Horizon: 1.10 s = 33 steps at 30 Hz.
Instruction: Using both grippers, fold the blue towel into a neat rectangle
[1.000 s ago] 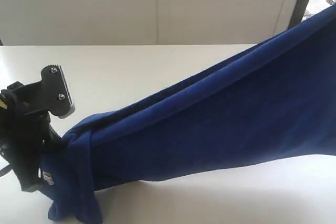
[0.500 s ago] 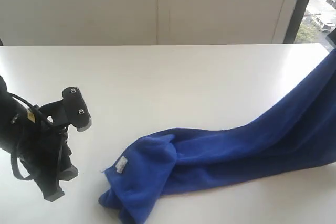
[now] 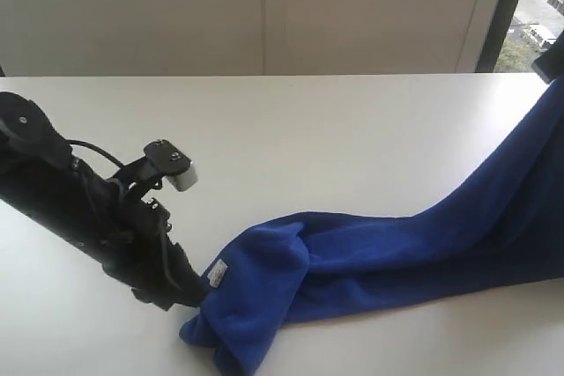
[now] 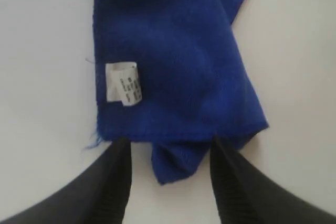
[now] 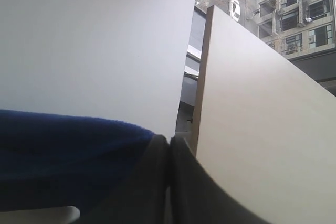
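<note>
The blue towel (image 3: 397,244) lies bunched across the white table (image 3: 308,129), and its far end climbs to the frame's right edge. Its near corner carries a white tag (image 3: 216,272). My left gripper (image 3: 189,292) is low at that corner. In the left wrist view the left gripper (image 4: 169,141) is open, with a folded tip of the towel (image 4: 178,163) between its fingers (image 4: 118,177), just below the tag (image 4: 123,83). My right gripper (image 5: 169,142) is shut, and blue towel (image 5: 68,156) bulges beside one finger. It is almost out of the exterior view.
A pale wall (image 3: 264,15) runs behind the table. A dark window frame (image 3: 495,15) stands at the back right, with buildings (image 5: 294,9) outside. Bare tabletop stretches behind the towel and to the left arm's (image 3: 79,209) side.
Earlier the towel was stretched high with the left gripper at its end. It has dropped onto the table, and the left gripper has come back down to the tagged corner.
</note>
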Available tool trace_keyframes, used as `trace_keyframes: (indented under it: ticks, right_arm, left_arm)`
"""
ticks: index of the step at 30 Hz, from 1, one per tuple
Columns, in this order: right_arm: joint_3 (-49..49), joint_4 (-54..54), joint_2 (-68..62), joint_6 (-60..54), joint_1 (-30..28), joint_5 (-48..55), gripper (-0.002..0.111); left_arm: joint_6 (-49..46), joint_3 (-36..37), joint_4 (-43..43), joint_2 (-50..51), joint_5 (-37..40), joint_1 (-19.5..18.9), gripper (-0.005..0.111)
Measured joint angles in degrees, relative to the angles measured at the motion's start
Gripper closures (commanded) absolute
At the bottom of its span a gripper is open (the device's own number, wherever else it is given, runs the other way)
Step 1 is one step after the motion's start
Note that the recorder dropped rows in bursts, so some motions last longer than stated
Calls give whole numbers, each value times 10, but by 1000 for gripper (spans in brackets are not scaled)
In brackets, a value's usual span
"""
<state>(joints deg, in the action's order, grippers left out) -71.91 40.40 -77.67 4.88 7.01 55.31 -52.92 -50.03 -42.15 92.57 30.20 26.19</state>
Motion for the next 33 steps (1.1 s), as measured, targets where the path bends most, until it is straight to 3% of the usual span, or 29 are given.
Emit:
trace_keyframes:
  ticks: [11, 16, 33]
  right_arm:
    - [0, -2, 0, 0, 0, 0, 108]
    - [0, -3, 0, 0, 0, -2, 108]
    - [0, -7, 0, 0, 0, -13, 108]
  left_arm:
    - [-109, -5, -248, 111, 117, -134, 54]
    - [-145, -5, -296, 135, 129, -141, 54]
    - [-258, -5, -310, 164, 119, -133, 55]
